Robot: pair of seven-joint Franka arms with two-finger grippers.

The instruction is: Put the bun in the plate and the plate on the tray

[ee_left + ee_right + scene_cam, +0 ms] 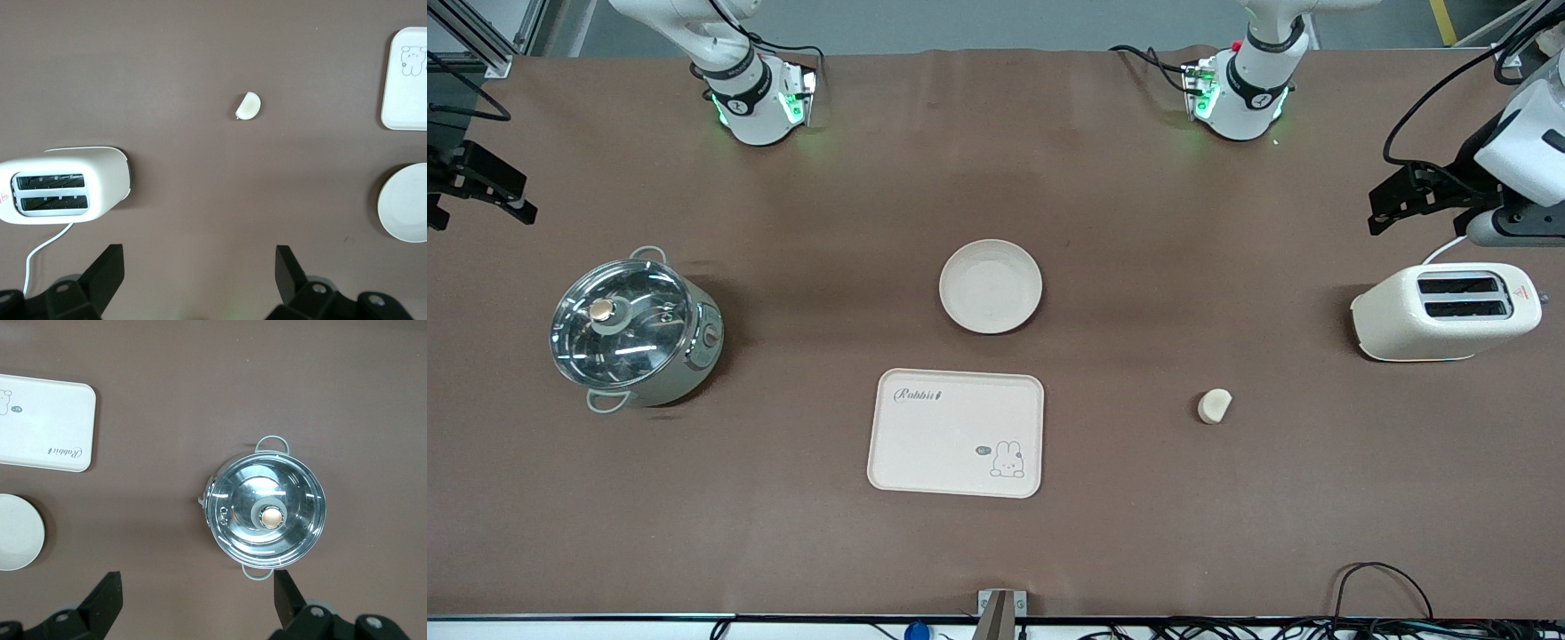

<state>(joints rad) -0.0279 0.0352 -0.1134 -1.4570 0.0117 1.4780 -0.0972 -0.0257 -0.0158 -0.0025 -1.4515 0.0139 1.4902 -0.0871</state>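
The bun [1215,405] lies on the brown table, toward the left arm's end and nearer the front camera than the toaster; it also shows in the left wrist view [248,106]. The empty round plate [991,285] sits mid-table, also seen in both wrist views [403,202] [17,532]. The empty Rabbit tray [956,432] lies just nearer the camera than the plate, apart from it [407,80] [43,423]. My left gripper [1423,209] [199,257] hangs open and empty, high beside the toaster. My right gripper [480,209] [197,583] hangs open and empty, high beside the pot.
A cream toaster [1445,311] [63,185] stands at the left arm's end with its cord trailing. A steel pot with a glass lid [633,329] [267,515] stands at the right arm's end. Cables run along the table's front edge.
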